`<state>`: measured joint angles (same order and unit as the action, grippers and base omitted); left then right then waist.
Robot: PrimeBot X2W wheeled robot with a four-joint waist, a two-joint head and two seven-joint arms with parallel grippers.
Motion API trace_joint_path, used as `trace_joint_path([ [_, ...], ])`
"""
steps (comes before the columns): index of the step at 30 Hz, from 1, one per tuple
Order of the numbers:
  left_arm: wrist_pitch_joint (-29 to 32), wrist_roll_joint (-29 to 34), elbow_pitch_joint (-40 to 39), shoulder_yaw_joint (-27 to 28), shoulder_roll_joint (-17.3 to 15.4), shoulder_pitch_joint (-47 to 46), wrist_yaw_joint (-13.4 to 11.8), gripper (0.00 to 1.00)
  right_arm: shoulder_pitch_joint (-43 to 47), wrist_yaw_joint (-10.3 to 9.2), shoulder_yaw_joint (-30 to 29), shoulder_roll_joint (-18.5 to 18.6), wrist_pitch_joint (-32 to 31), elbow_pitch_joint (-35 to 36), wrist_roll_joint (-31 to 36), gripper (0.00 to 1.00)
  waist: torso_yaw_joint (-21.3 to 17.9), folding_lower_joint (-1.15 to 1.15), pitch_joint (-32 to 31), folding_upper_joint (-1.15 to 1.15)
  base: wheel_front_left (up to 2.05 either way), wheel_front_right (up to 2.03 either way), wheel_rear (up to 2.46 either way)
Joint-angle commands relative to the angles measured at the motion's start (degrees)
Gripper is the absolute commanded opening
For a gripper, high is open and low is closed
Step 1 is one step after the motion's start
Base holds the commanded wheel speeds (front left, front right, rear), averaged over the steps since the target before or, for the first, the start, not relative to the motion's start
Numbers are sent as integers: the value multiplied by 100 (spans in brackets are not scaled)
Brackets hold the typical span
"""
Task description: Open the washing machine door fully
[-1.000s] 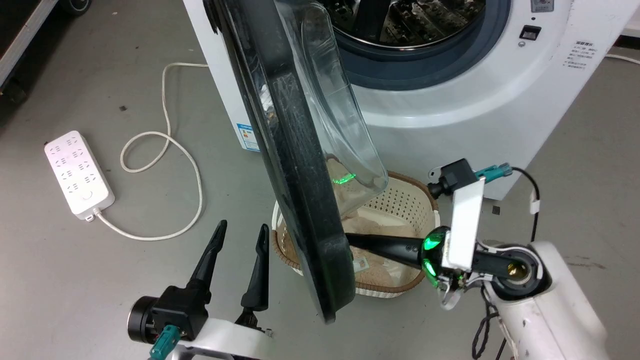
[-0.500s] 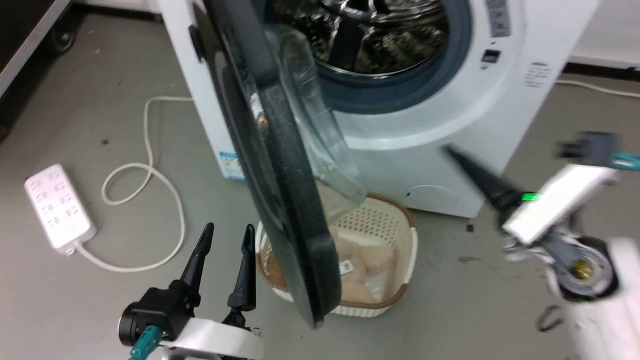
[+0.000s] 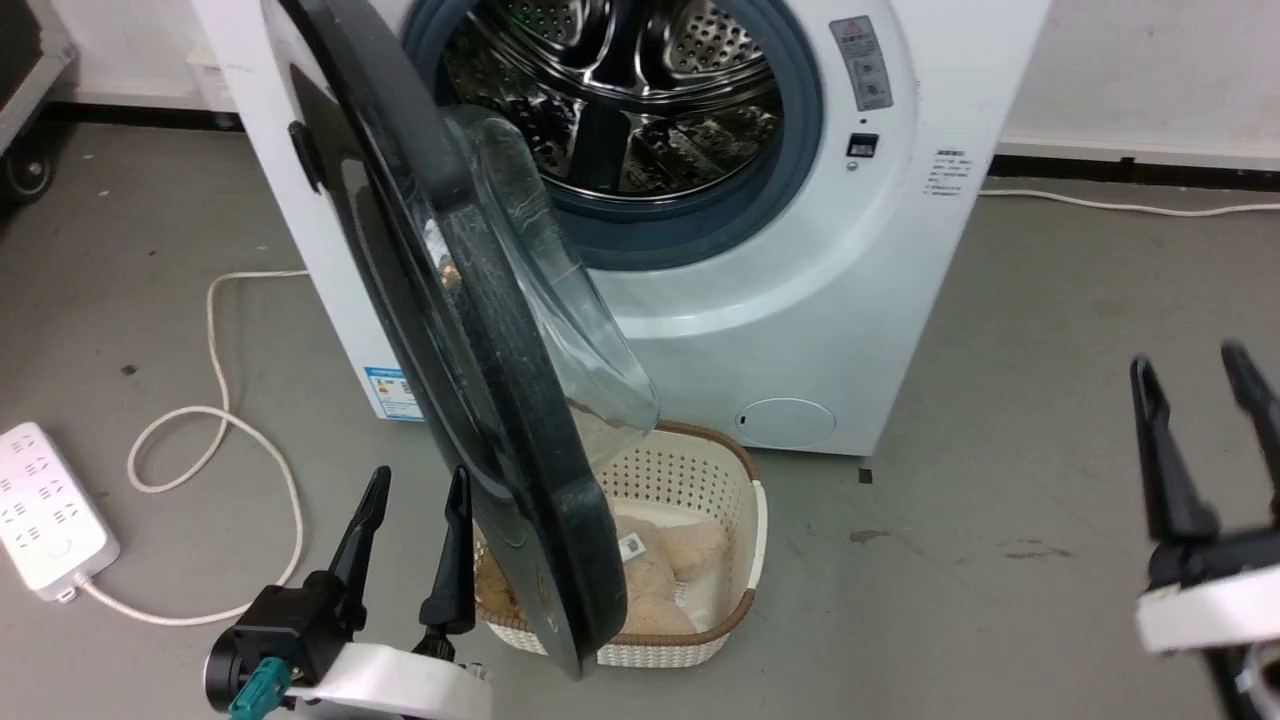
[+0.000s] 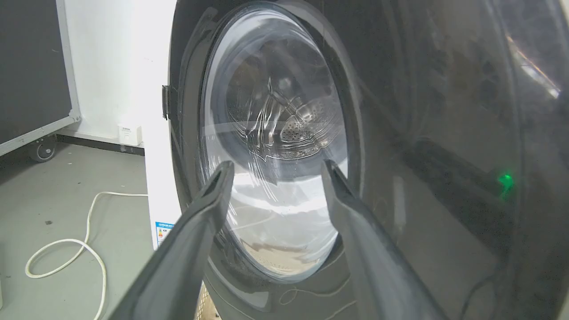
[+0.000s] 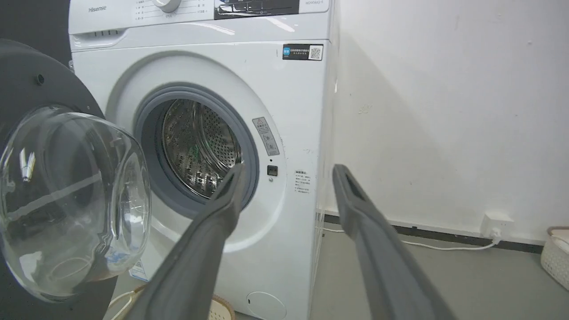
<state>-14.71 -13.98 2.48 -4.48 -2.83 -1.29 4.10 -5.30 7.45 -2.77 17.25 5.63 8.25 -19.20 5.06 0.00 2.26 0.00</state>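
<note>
Both left tool (image 3: 421,472) and right tool (image 3: 1186,356) gape, clear of door (image 3: 540,450).

Grey floor (image 3: 1010,330), scuffed and stained: what sits on it.
White washing machine (image 3: 800,330) stands at top centre. Just before it, lower centre, a cream perforated basket (image 3: 700,478) with a brown rim holds beige fluffy stuff. White power strip (image 3: 40,510) at left edge, its cord (image 3: 211,340) looping toward the machine. Another white cable (image 3: 1130,207) runs along the wall, upper right.
</note>
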Motion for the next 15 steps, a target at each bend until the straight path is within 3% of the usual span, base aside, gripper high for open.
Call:
trace_joint_path([
  [1, -29, 47, 33, 43, -5, 80, 31, 100, 193, 3, -57, -224, 132, 55, 191, 100, -45, 0, -9, 0, 0, 0, 0],
  [4, -29, 98, 97, 97, -5, 116, 72, 100, 503, 3, -200, -780, 342, 9, 629, 100, -95, 0, -19, 0, 0, 0, 0],
  [8, -29, 163, 183, 103, -5, 175, 135, 100, 767, 3, -166, -1175, 648, -54, 1295, 100, -106, 0, -87, 0, 0, 0, 0],
  [15, -29, 217, 195, 135, -5, 303, 153, 100, 1237, 3, -14, -1411, 859, -173, 1985, 100, -89, 0, -164, 0, 0, 0, 0],
])
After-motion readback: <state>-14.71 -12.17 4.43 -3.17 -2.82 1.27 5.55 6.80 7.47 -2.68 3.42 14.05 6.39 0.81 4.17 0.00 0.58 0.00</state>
